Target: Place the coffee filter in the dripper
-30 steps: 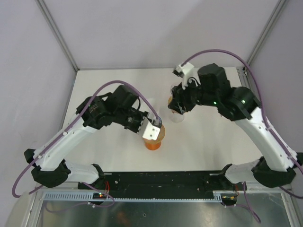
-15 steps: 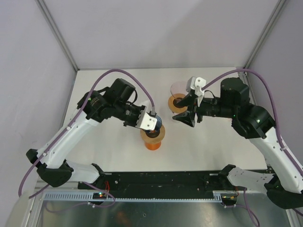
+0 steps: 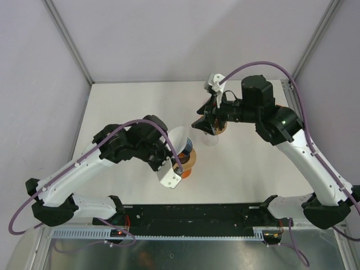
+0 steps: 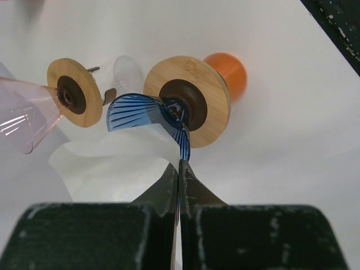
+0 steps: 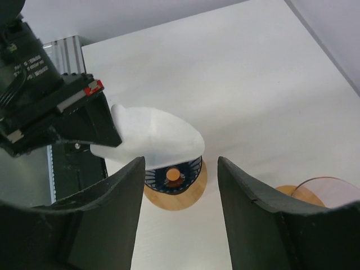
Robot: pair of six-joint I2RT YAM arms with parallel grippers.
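The white coffee filter (image 3: 176, 140) is held just over the blue ribbed dripper (image 3: 190, 148), which has a round wooden base and stands upright on an orange cup (image 3: 185, 169). My left gripper (image 3: 181, 162) is shut on the filter (image 4: 112, 169); the wooden base (image 4: 216, 95) faces its camera. My right gripper (image 3: 204, 125) is open and empty, up above the table to the right. In its wrist view the filter (image 5: 154, 138) covers the upper half of the dripper (image 5: 188, 173), seen between its fingers.
A second dripper of clear pink plastic with a wooden base (image 3: 217, 127) sits on a clear glass (image 3: 211, 140) under my right gripper. It also shows in the left wrist view (image 4: 70, 93) and in the right wrist view (image 5: 323, 191). White walls enclose the table.
My left gripper has pulled back toward the near edge and turned, and the filter now shows held over the upright blue dripper. My right arm swung out to the right, then came back over the pink dripper.
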